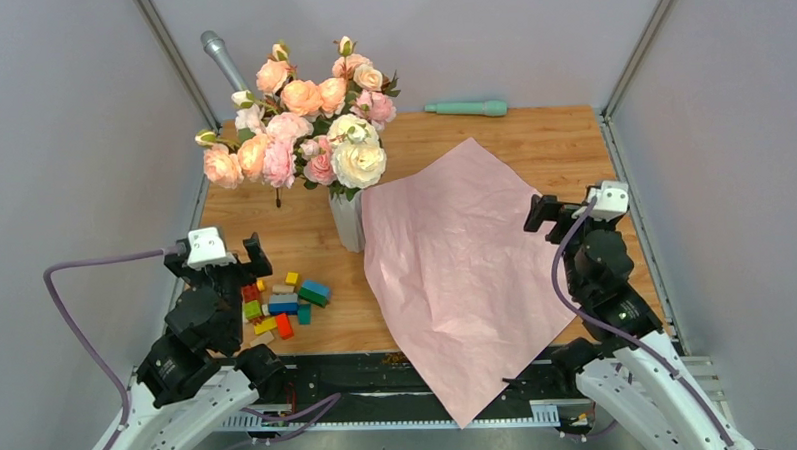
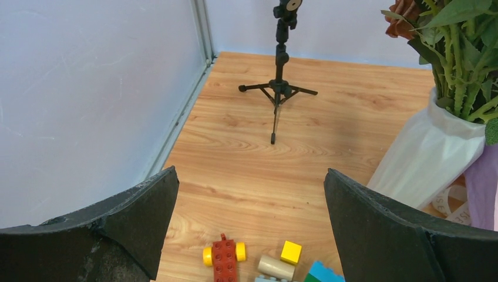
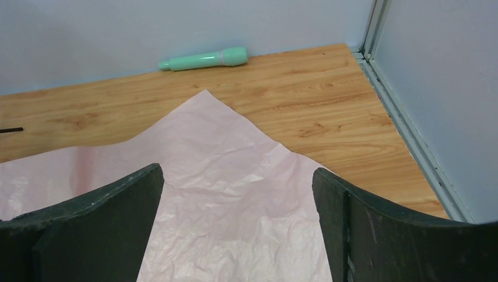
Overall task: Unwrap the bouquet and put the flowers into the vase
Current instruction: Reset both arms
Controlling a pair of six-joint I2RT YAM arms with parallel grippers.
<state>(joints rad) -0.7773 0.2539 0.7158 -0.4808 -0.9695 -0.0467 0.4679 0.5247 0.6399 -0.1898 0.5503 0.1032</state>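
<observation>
The slim white vase (image 1: 347, 223) (image 2: 423, 158) stands at mid-table and holds a full bunch; the flowers, white and pale pink roses (image 1: 356, 154), sit at its front among larger peach blooms, green stems (image 2: 464, 76) running into the neck. The bouquet's wrapping paper (image 1: 456, 273) (image 3: 235, 194) lies flat, pink side up, right of the vase, its near corner over the table edge. A beige ribbon (image 2: 453, 201) lies by the vase foot. My left gripper (image 1: 253, 254) (image 2: 249, 176) hangs open above toy blocks. The right gripper (image 1: 539, 212) (image 3: 238, 170) is open over the paper's right edge, holding nothing.
Coloured toy blocks (image 1: 287, 299) (image 2: 226, 255) lie left of the vase. A small black tripod (image 2: 278, 88) with a grey microphone (image 1: 224, 59) stands at the back left. A mint-green handle (image 1: 467, 109) (image 3: 204, 59) lies along the back wall. Grey walls close in both sides.
</observation>
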